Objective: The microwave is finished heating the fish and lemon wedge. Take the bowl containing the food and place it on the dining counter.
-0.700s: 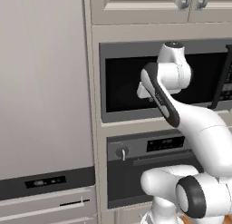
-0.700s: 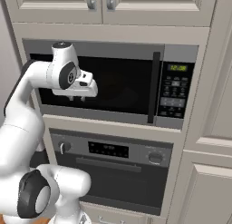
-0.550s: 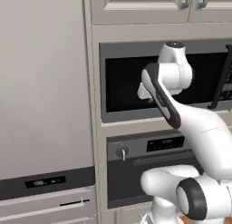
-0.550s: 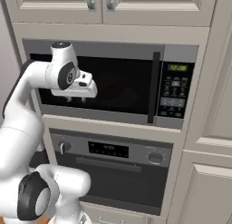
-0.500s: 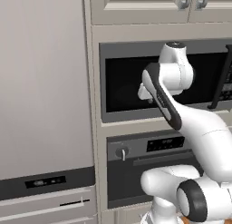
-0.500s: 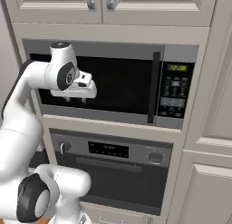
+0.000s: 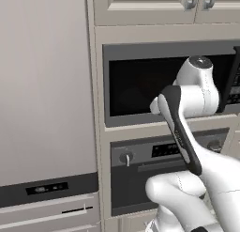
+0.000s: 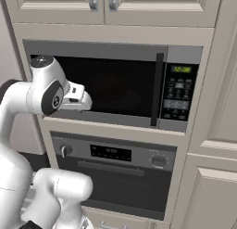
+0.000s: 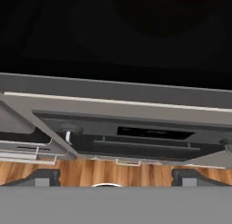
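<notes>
In the cabinet wall, the microwave (image 8: 115, 86) sits dark-doored, hand (image 9: 111, 177) wide open, empty

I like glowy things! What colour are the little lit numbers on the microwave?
Green, on the microwave display; clearest in the right base view.

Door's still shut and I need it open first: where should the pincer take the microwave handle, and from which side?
Grip the tall black handle near its middle, coming straight at the microwave front. The bar runs vertically beside the control panel, so the fingers should close across it from left and right. The open pincer sits well left of it.
</notes>
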